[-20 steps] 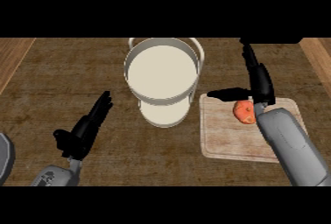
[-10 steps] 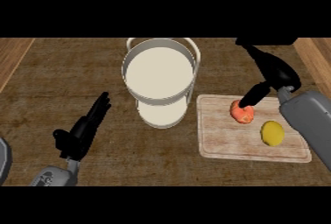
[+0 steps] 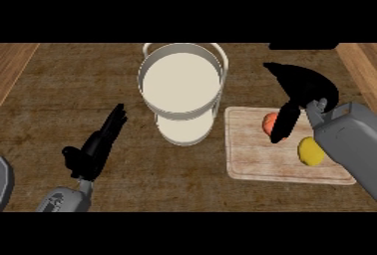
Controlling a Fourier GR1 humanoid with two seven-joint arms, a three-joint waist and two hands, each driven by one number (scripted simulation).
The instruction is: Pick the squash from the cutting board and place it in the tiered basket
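The squash (image 3: 269,121), taken here to be the orange piece on the cutting board (image 3: 250,164) beside a yellow piece (image 3: 310,152), is partly covered by the right hand (image 3: 302,87), fingers spread and unclosed; judged light, rigid and smooth-skinned, it is best enclosed across its middle.

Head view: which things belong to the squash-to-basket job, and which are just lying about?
Job: right hand; orange piece beside it, likely the squash; cutting board; tiered basket.
Lying about: yellow piece on the board; left hand, resting open at lower left.
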